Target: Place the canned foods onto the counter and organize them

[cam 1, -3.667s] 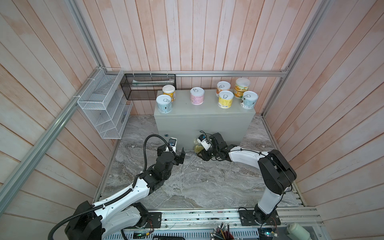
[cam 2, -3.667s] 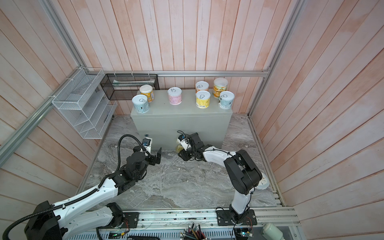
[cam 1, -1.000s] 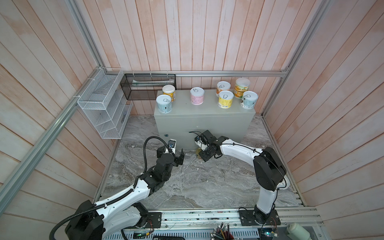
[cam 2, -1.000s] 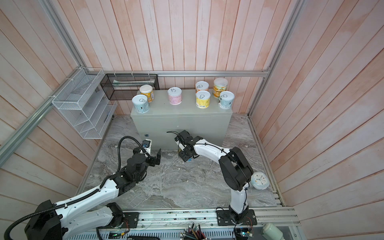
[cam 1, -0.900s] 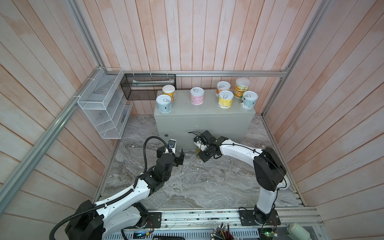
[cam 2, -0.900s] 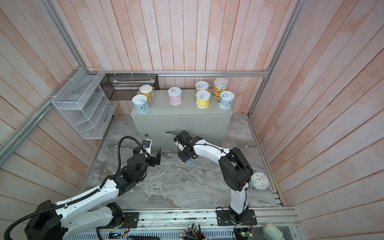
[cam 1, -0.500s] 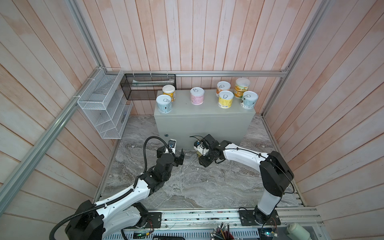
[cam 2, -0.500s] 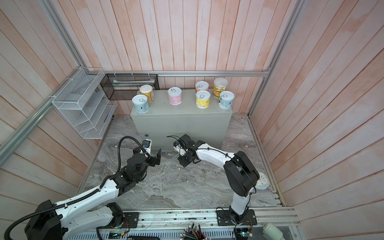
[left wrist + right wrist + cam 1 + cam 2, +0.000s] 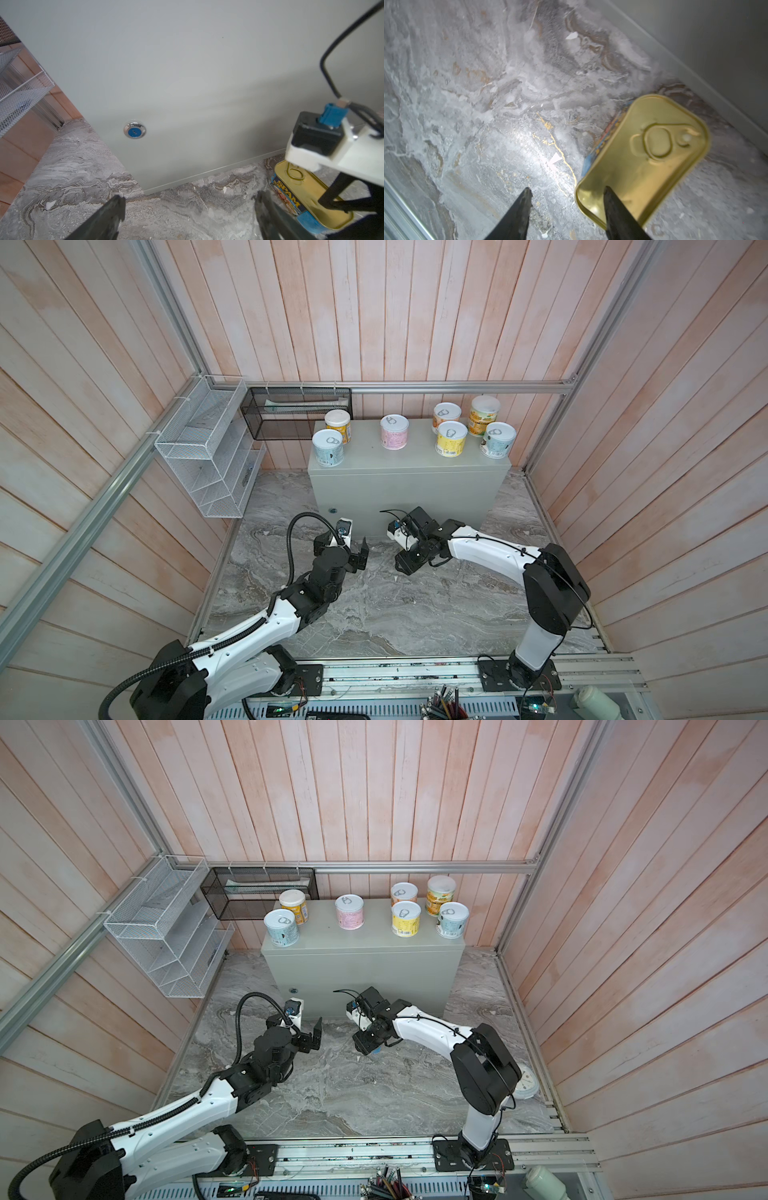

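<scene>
1. Both top views: seven cans [image 9: 394,437] stand on counter [image 9: 415,462].
2. Left wrist: left jaws spread, empty; tin [image 9: 307,192] on marble tabletop [image 9: 72,166], just beside counter.
3. Right wrist: right jaws parted, nothing held, one tip over tin lid. Likely rigid, heavy, slick: pinch long sides.

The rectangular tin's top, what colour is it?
Gold; the tin shows best in the right wrist view.

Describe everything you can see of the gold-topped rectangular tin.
The tin has a gold metal lid with rounded corners, an unpulled ring tab, and blue printed sides reading SPAM. It sits lid-up on the marble surface, close before the counter, unheld. One finger of the open right gripper is over a lid corner; contact is unclear.
</scene>
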`<state>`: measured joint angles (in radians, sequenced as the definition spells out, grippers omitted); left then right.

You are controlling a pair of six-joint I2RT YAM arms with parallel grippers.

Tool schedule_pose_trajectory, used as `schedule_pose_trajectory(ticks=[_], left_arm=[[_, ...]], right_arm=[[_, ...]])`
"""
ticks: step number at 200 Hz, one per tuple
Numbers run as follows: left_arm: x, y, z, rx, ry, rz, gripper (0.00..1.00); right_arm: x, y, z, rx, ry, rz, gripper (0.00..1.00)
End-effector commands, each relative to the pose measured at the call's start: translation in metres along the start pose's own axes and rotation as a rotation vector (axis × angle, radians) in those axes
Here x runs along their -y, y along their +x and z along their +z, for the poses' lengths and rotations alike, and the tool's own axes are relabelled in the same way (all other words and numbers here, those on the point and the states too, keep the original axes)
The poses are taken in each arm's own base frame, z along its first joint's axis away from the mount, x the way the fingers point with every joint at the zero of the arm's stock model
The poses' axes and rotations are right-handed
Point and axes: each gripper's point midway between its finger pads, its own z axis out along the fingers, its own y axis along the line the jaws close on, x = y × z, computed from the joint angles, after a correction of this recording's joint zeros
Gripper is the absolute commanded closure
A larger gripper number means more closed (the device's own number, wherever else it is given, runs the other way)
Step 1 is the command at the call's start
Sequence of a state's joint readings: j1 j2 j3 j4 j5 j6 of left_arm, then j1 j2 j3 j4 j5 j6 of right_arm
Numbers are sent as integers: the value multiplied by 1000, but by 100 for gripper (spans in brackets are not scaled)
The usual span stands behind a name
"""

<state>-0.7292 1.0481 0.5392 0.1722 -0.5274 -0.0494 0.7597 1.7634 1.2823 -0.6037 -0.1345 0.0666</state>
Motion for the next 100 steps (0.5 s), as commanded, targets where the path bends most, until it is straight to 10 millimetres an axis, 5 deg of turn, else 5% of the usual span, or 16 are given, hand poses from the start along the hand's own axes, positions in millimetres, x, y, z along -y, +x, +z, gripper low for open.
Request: schedule_pose_trajectory(ticks=[1, 100], left_arm=[[1, -7, 0, 14, 7, -23, 0], [1, -7, -1, 16, 7, -24, 0]], right_arm=[[16, -15, -31, 26, 155, 49, 39], [20, -10, -15, -24, 124, 303, 26]])
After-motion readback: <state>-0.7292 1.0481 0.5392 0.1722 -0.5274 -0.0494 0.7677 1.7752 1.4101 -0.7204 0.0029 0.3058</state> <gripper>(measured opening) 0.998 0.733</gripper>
